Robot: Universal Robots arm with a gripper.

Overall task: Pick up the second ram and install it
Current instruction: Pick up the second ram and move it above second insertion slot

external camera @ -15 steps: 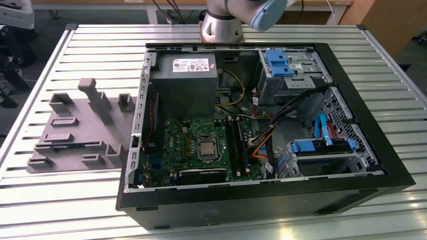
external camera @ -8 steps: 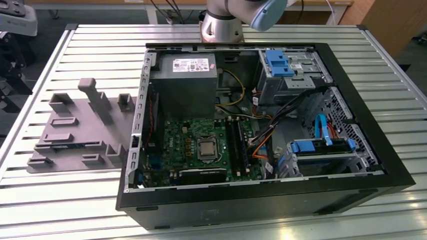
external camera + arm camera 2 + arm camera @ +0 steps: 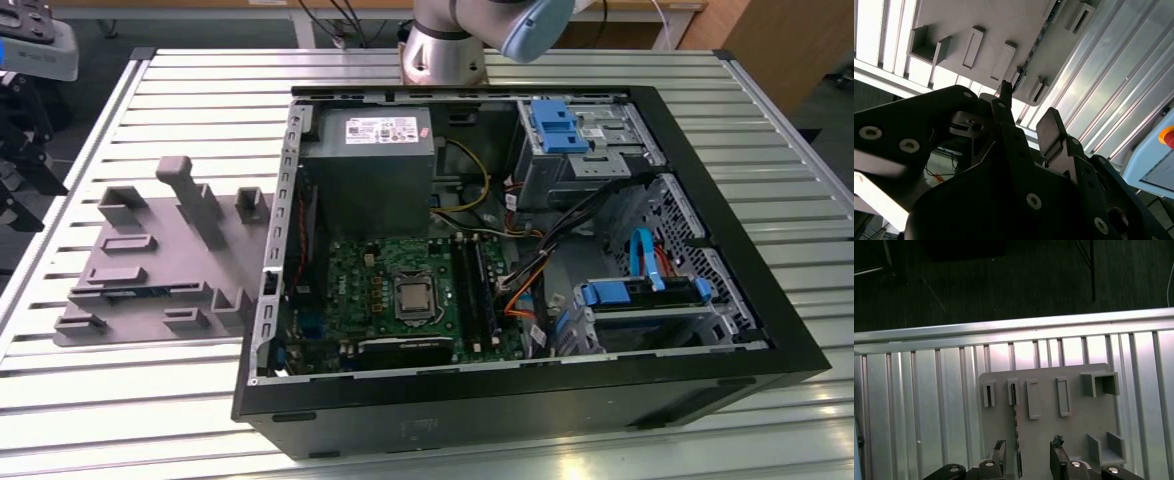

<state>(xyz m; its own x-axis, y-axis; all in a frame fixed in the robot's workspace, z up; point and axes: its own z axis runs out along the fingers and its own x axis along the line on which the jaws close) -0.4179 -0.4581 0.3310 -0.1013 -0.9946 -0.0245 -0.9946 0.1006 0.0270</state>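
Pincer: the gripper (image 3: pixel 1027 446) is spread apart and carries nothing. In the first wrist view the ram stick shows between its two fingertips (image 3: pixel 999 446).
Second ram, place: the second ram (image 3: pixel 1015 425) stands on its long edge in a slotted holder of the grey fixture tray (image 3: pixel 160 215). In the exterior view it lies toward 6 o'clock from the tray's middle.
Pincer to ram: the gripper hangs over the tray, apart from the stick. In the first wrist view the stick's line runs into the gap between the fingertips, closer to one of them.
Stage: judged as the approach to the pick, since the stick sits in its holder, not yet grasped.
Destination: the open computer case (image 3: pixel 787 350) sits at 3 o'clock from the tray on the slatted table (image 3: pixel 187 100). The long black memory slots (image 3: pixel 474 290) lie at 3 o'clock from the processor socket (image 3: pixel 414 298).
Handling: probably very light, thin and stiff, but brittle if bent or twisted, with slick flat faces.
Where to hold: likely across its thin width, pads on the two flat faces near mid-length at the exposed upper edge, kept clear of the contact edge in the holder.
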